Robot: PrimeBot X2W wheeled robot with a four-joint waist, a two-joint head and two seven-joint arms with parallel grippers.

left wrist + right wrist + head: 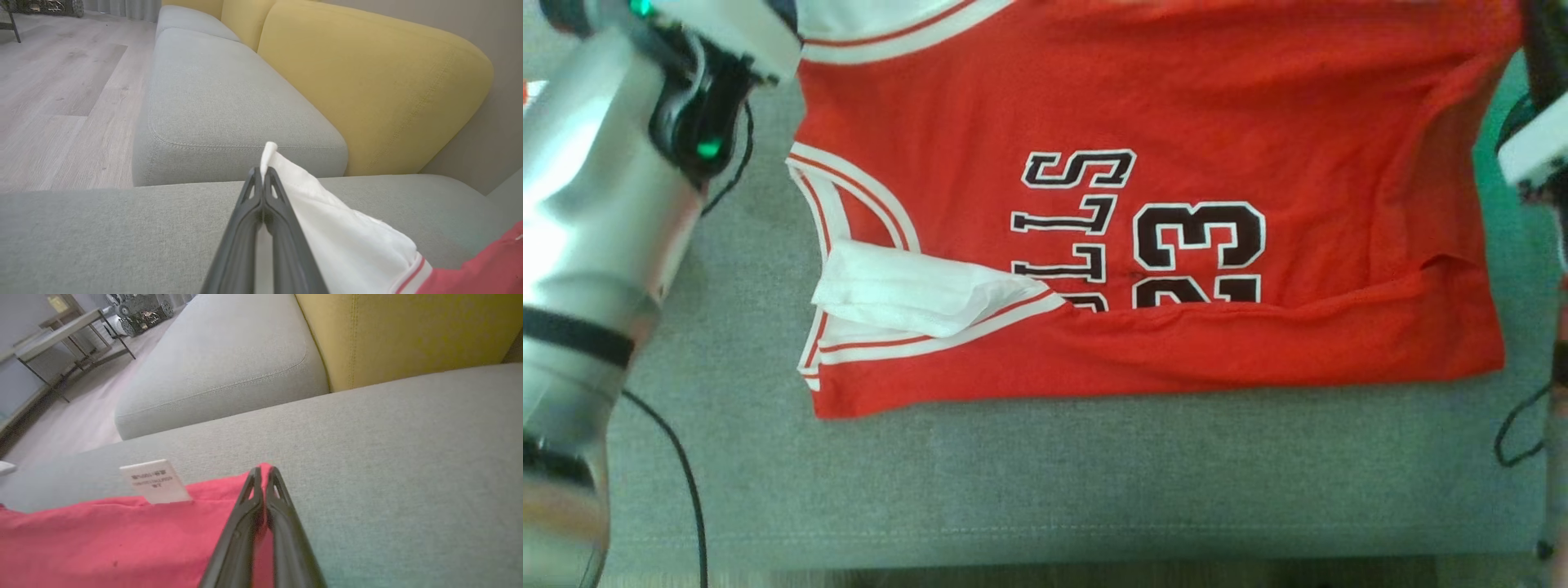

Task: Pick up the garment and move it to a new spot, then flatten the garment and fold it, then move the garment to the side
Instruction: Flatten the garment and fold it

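The left gripper [263, 179], fully closed, pinches a white edge of the red sleeveless jersey [1176, 106], white-trimmed with black lettering; the right gripper [264, 475], likewise closed, pinches its red corner. The jersey lies spread on the grey fabric sofa cushion [1045, 482], a folded near edge hiding part of the lettering, its far side cut off. The print on a small white tag [155, 482] is illegible. Behind: yellow padded backrest [367, 81].
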